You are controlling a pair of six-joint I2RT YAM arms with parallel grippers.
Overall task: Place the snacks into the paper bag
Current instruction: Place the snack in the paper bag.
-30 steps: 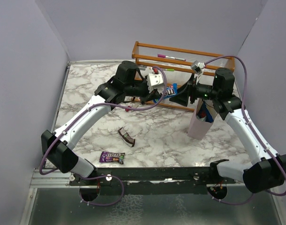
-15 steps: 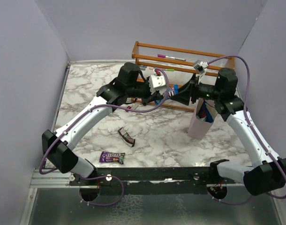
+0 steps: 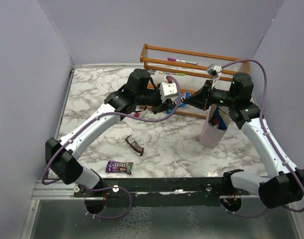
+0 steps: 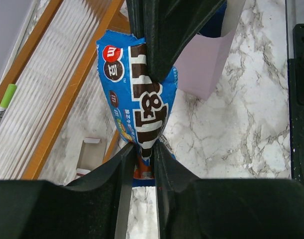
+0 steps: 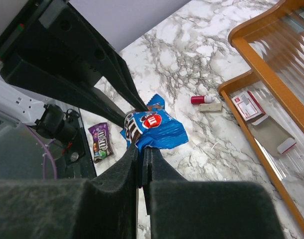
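Note:
A blue snack packet (image 3: 181, 99) hangs in the air between both grippers, in front of the rack. My right gripper (image 5: 141, 149) is shut on one edge of the blue packet (image 5: 154, 130). My left gripper (image 4: 143, 147) stands slightly open, with the other end of the blue packet (image 4: 137, 94) loose in the gap. The pale paper bag (image 3: 212, 130) stands upright below the right arm, also in the left wrist view as the bag (image 4: 204, 64). A purple snack (image 3: 119, 167) and a dark brown snack (image 3: 134, 145) lie on the marble near the front.
The wooden rack with clear shelves (image 3: 192, 62) stands at the back, right behind the grippers. A tiny red piece (image 5: 198, 99) and a white card (image 5: 246, 105) lie by the rack's foot. Grey walls close in both sides.
My right gripper has closed on the blue packet. The left arm stayed about where it was, and its jaws have parted from shut.

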